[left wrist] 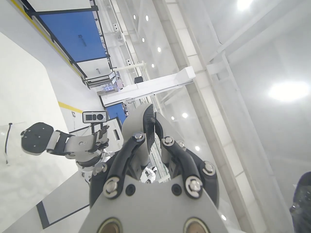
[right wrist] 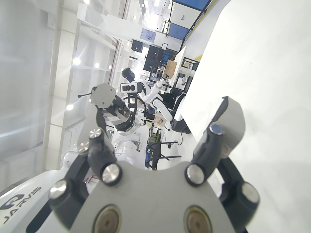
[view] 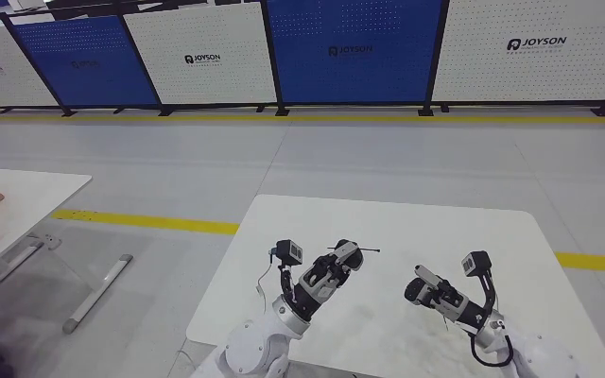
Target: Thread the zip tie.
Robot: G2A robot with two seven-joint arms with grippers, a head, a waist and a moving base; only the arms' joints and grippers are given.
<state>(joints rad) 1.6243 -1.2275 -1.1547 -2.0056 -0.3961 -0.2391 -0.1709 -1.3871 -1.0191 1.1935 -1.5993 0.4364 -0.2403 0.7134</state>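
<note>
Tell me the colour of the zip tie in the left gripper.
Black zip tie, clearest in the right wrist view, protruding from the left gripper.

Place: a robotics lab set up inside a large industrial hall.
Partitions: blue pegboard panels (view: 354,47) and white pegboard panels (view: 198,52) on black frames fence off the work area.
Floor: smooth grey floor (view: 378,151) marked with a yellow line (view: 142,221), as in a factory bay.
Ceiling: very high, with rows of round lamps (left wrist: 159,49) and a long white girder (left wrist: 150,87).
Tables: a plain white work table (view: 397,227), with a second white table (view: 28,198) apart to one side.
Workstations: dark monitors (right wrist: 151,58) and a cardboard box (right wrist: 171,67) stand farther back.
Machines: a white humanoid robot (right wrist: 145,89) stands among those desks.
</note>
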